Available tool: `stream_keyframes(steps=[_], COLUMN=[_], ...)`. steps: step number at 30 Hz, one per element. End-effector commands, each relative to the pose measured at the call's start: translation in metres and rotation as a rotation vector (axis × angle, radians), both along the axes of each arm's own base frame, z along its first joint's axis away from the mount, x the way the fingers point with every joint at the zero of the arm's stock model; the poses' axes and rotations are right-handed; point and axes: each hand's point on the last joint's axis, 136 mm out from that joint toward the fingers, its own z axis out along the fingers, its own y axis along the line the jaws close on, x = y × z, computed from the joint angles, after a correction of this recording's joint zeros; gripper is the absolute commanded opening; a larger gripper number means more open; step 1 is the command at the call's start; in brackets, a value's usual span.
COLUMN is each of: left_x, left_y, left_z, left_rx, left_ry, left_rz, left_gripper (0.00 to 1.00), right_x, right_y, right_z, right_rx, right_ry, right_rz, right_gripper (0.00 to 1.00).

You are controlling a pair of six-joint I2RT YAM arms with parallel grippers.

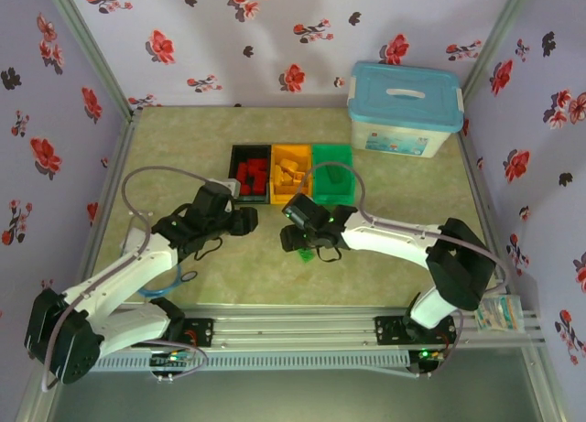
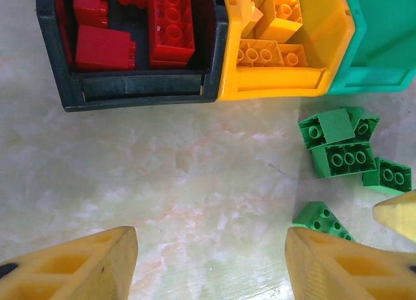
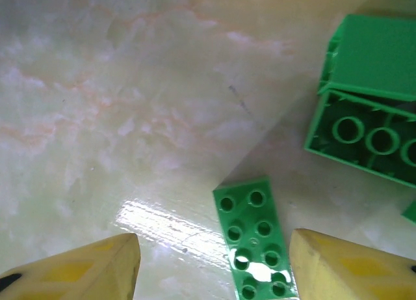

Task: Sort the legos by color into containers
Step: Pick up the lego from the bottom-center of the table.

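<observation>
3 bins are seen in 1 row on the table (image 1: 174, 147), side against side. The black bin (image 1: 235, 170) is at the left, the yellow-orange bin (image 1: 291, 201) in the middle and the green bin (image 1: 341, 156) at the right. Behind them, to the right and close by, a white box (image 1: 403, 134) with a light blue lid is placed near the wall.

Red legos (image 2: 172, 27) are lying in the black bin, and yellow-orange legos (image 2: 273, 53) are lying in the yellow-orange bin. In the left wrist view a group of green legos (image 2: 341, 147) is found on the table just in front of the green bin, outside of it. Some of them are turned on the side, so that the hollow underside is shown.

The left gripper (image 2: 208, 267) is held above the table in front of the black and yellow-orange bins. Its fingers are spread wide, bare table is seen between them, and nothing is held.

The right gripper (image 3: 211, 267) is lowered close to the green legos. Its fingers are also spread apart. A flat green brick (image 3: 253, 238) with 8 studs is lying on the table between them, nearer to 1 finger. It is not clamped, and whether that finger touches it cannot be told. In the top view both grippers are pointed toward each other, near but apart.
</observation>
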Motion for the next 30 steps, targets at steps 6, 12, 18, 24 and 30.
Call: stream_keyframes(steps=[6,12,18,24,30], left_x=[-0.006,-0.009,-0.012,-0.014,-0.013], left_y=[0.009,0.011,0.016,0.018,0.019], left_z=[-0.007,-0.010,-0.010,-0.013,-0.012], left_rx=[0.003,-0.001,0.009,0.019,0.021], left_ry=[-0.001,0.002,-0.002,0.000,-0.009], left_rz=[0.030,0.034,0.039,0.042,0.045], left_gripper=[0.61,0.61,0.61,0.61,0.61], right_x=[-0.003,-0.009,-0.007,-0.011,-0.011], right_y=[-0.025,-0.013,-0.013,-0.008,-0.005], right_z=[-0.020,-0.040,-0.055,-0.061,-0.056], right_rx=[-0.188,-0.248,-0.331,-0.347,-0.323], right_ry=[0.004,0.042,0.058,0.074,0.065], right_rz=[-0.018,0.029,0.032,0.055,0.057], right_gripper=[0.62,0.63,0.61,0.51,0.32])
